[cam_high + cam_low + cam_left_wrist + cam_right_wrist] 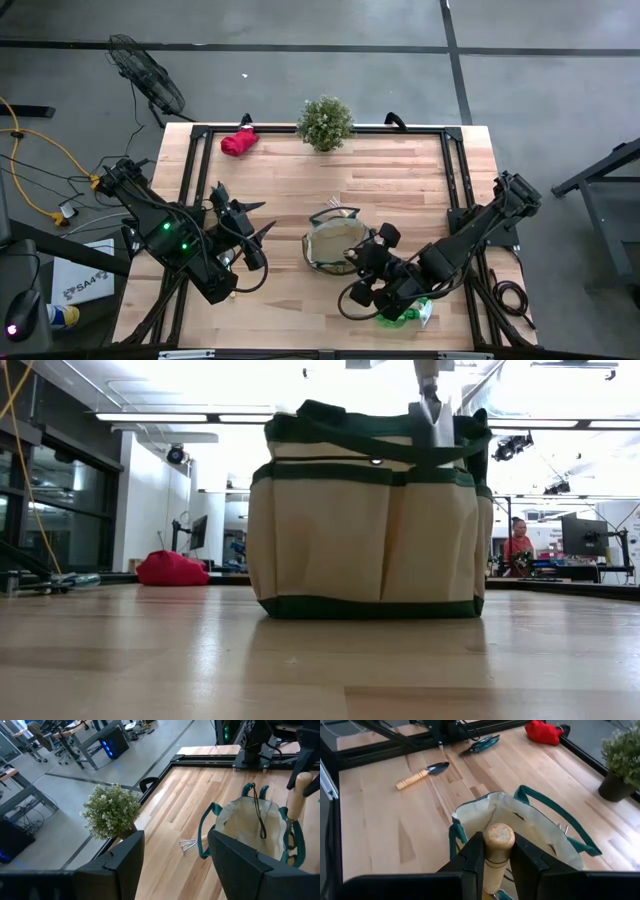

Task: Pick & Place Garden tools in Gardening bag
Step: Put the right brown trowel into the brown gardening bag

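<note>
Now upright trowel [496, 851], handle up, over bag [475, 815]

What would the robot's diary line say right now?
right gripper: shut on trowel, over bag | left gripper: open, waiting | second trowel, shears, glove: on table

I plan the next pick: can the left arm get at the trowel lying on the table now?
Probably yes: the left claw is open and empty, and the trowel lies uncovered on bare wood.

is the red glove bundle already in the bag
No, the red glove bundle lies at the table's far edge, apart from the bag.
</note>
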`<move>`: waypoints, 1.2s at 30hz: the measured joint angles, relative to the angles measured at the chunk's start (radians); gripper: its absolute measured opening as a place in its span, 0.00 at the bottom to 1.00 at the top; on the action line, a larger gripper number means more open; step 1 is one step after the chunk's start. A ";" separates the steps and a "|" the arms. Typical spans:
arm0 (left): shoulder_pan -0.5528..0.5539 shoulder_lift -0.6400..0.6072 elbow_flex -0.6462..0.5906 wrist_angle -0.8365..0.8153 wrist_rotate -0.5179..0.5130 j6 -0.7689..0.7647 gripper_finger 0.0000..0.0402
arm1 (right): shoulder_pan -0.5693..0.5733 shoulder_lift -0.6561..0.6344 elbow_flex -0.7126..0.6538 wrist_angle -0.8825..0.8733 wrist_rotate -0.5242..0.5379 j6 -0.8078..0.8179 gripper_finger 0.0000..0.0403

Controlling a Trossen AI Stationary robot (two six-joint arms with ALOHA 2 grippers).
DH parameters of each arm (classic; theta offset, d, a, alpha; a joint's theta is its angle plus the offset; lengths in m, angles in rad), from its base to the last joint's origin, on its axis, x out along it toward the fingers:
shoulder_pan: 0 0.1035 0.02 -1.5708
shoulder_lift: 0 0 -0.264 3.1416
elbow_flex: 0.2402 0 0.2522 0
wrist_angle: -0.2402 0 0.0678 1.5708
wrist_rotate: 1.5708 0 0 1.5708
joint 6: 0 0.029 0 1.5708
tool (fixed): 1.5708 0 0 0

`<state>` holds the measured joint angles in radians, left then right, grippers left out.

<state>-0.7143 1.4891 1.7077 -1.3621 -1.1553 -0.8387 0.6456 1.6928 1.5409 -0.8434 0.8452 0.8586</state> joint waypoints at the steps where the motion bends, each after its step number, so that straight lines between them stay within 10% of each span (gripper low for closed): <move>1: 0.000 0.000 0.000 0.000 0.000 0.000 0.54 | 0.000 0.000 0.000 0.002 0.000 -0.012 0.14; 36: 0.000 0.000 0.000 -0.002 0.000 0.023 0.54 | -0.040 0.000 -0.053 0.064 -0.194 -0.245 0.14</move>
<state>-0.7139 1.4894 1.7081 -1.3636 -1.1553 -0.8162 0.6058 1.6928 1.4876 -0.7790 0.6507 0.6141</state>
